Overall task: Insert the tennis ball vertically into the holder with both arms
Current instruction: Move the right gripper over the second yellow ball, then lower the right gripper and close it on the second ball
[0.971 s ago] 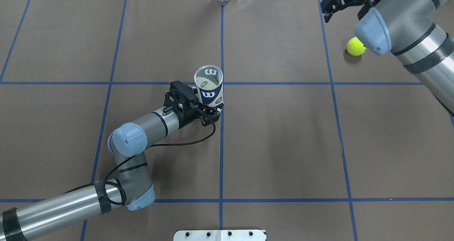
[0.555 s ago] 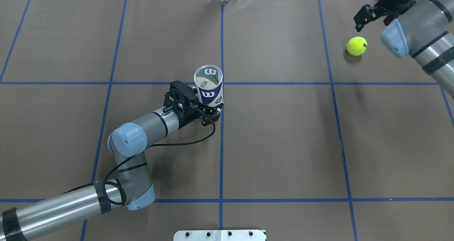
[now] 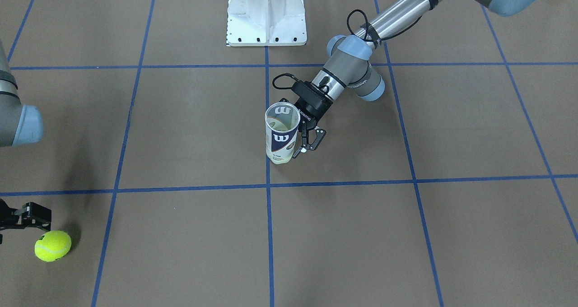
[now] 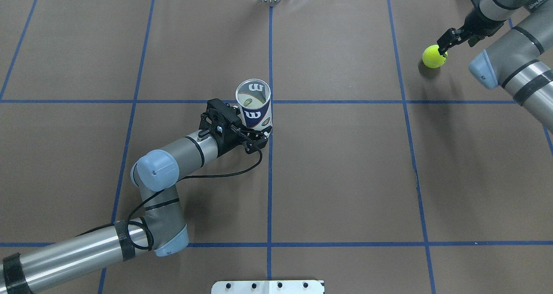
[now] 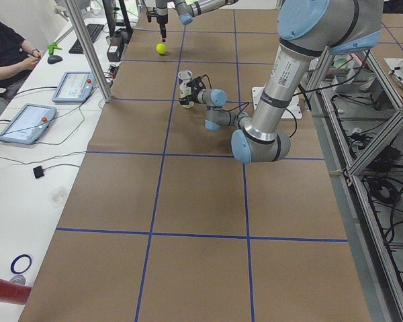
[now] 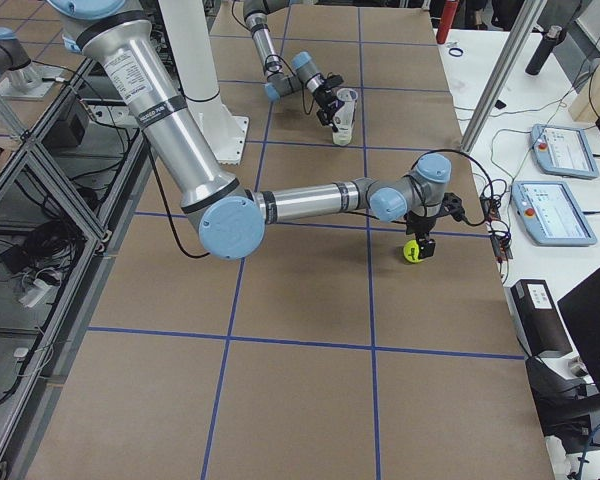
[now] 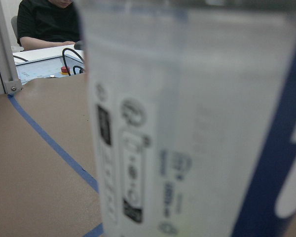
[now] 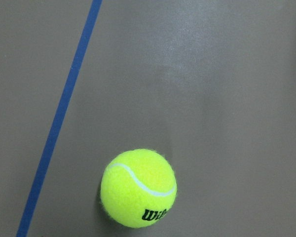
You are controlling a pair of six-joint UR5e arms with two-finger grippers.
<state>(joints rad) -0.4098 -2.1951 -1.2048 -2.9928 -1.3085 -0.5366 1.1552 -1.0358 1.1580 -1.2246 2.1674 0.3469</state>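
The holder (image 4: 253,103), a clear can with a navy and white label, stands upright and open at the table's middle; it also shows in the front view (image 3: 282,133) and fills the left wrist view (image 7: 187,123). My left gripper (image 4: 259,132) is open around it. The yellow tennis ball (image 4: 433,56) lies on the table at the far right, and shows in the front view (image 3: 53,245) and the right wrist view (image 8: 138,187). My right gripper (image 4: 446,42) hangs open just above and beside the ball, not holding it (image 3: 25,216).
The white pedestal base (image 3: 266,13) stands at the robot's side of the table (image 4: 268,286). Blue tape lines grid the brown table cover (image 4: 345,177). An operator (image 5: 7,40) and tablets (image 5: 27,123) sit beyond the far edge.
My right arm has swung so its gripper moved right and then down next to the ball. The left arm, the holder and the ball have not moved.
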